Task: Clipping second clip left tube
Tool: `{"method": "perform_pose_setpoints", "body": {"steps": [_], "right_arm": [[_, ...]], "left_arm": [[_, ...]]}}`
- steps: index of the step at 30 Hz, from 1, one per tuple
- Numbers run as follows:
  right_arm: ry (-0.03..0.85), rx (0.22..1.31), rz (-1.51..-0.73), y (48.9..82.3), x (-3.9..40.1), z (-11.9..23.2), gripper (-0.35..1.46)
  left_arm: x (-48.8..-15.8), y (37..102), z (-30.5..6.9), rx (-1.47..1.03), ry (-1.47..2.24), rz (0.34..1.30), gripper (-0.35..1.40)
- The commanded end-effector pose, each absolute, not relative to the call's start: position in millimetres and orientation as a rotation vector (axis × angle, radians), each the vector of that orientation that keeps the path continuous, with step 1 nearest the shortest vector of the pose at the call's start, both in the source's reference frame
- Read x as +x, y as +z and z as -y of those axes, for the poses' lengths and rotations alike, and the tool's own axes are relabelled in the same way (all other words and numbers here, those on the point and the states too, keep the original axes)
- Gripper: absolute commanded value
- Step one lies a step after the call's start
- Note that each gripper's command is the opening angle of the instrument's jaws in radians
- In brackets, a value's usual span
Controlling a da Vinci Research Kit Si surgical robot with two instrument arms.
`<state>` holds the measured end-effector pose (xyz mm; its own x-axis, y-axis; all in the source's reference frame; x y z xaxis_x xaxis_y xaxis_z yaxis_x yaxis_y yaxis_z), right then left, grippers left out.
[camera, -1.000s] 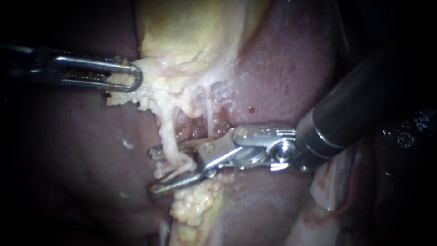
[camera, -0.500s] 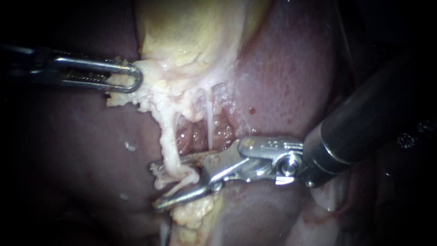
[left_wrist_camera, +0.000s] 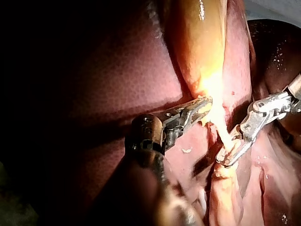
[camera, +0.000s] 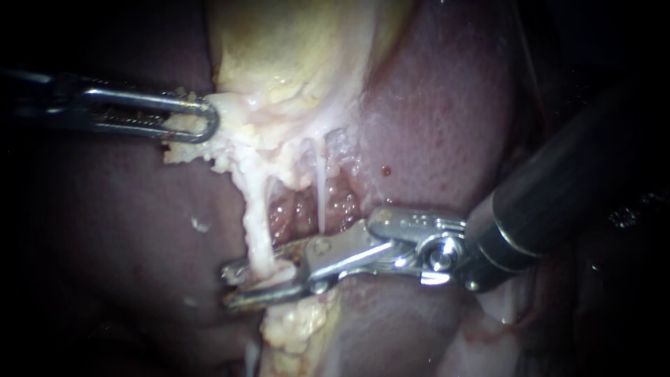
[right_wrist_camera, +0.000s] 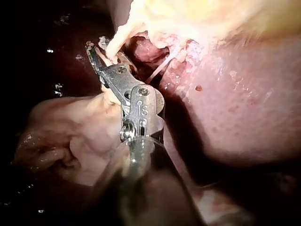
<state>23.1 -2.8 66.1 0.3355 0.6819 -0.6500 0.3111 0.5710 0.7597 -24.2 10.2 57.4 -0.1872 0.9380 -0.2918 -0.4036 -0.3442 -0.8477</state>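
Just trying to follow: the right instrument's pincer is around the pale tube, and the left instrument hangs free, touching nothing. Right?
Not quite: the left instrument grips pale tissue with its pincer, at the edge of the gallbladder, as the endoscope view shows. The right instrument is indeed around the left tube.

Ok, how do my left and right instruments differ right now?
The left instrument comes in level from the left and is clamped on the pale edge of the gallbladder; the right instrument comes in lower, from the right, and is closed around the left tube. The left one's tip is slim and looped; the right one's is broader, its hinged wrist showing. Both hold tissue over the liver.
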Motion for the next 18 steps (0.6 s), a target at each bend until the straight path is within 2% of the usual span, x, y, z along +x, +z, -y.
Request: {"method": "perform_pose_setpoints", "body": {"steps": [1, 2, 6, 17, 18], "right_arm": [[0.307, 0.999, -1.250, 66.2, 23.0, 2.8, -0.28], [0.307, 1.000, -1.250, 66.2, 22.9, 2.8, -0.35], [0.341, 1.035, -1.234, 66.1, 22.5, 2.9, -0.35], [0.339, 1.032, -1.225, 66.3, 22.6, 2.9, -0.35], [0.340, 1.031, -1.225, 66.5, 22.7, 2.8, -0.23]], "left_arm": [[-24.2, 57.5, -10.2, -1.032, 1.716, 0.773, -0.35], [-24.2, 57.5, -10.2, -1.032, 1.716, 0.773, -0.35], [-24.2, 57.5, -10.3, -1.032, 1.716, 0.773, -0.35], [-24.3, 57.6, -10.3, -1.032, 1.716, 0.772, -0.35], [-24.3, 57.6, -10.3, -1.032, 1.716, 0.772, -0.35]]}}
